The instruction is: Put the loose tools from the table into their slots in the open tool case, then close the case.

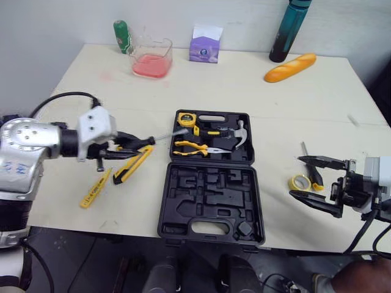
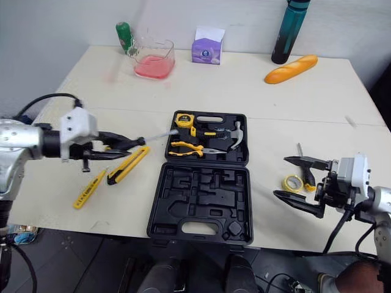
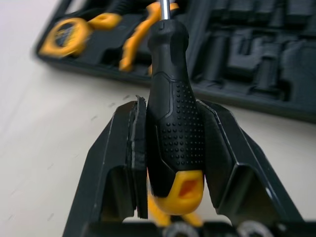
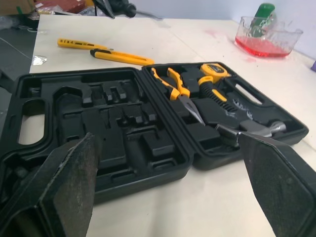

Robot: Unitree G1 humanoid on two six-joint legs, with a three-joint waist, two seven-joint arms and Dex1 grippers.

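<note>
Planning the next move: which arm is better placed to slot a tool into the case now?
Left. The left gripper is shut on the screwdriver, whose shaft points at the tool case. The right gripper is open and holds nothing, with the tape roll lying near it.

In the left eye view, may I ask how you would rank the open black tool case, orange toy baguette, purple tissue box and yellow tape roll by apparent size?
Open black tool case
Orange toy baguette and purple tissue box: about alike, the baguette longer, the box bulkier
Yellow tape roll
</note>
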